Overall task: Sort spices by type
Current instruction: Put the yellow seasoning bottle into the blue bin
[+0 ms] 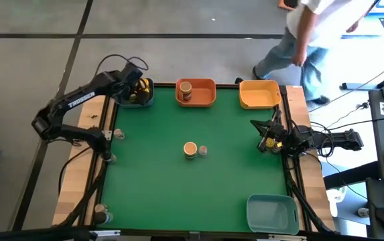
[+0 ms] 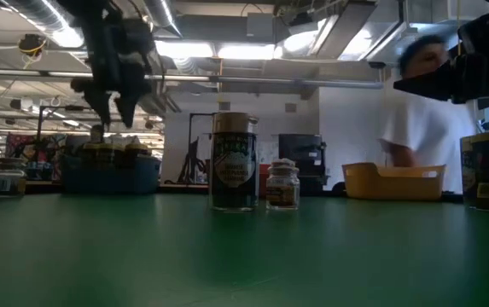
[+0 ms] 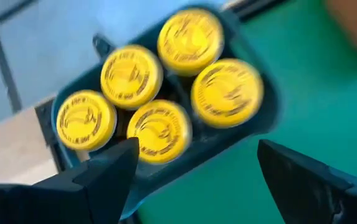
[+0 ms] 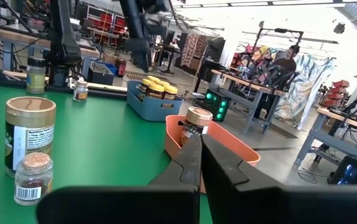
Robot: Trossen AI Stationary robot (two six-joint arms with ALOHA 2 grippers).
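Robotics lab or workshop, open-plan. Indicators: exposed ceiling ducts (image 2: 253, 30) and strip lights (image 2: 227, 51) overhead; polished concrete floor (image 1: 178, 40) with scored joints; rows of workbenches (image 4: 253, 84) loaded with equipment and cables in the background; a metal stand (image 4: 262, 37) behind them (function cannot be told). Green-topped desk (image 1: 192, 181) on a framed base, with two dark arms (image 1: 78, 104) mounted at its sides and loose cabling (image 1: 352, 94) trailing on the floor. One person (image 1: 305, 40) walking past the far edge; another (image 4: 287, 59) at a distant bench.

Left tool (image 1: 138, 90) raised, fingers spread; right tool (image 1: 267, 142) also raised, fingers pressed together.
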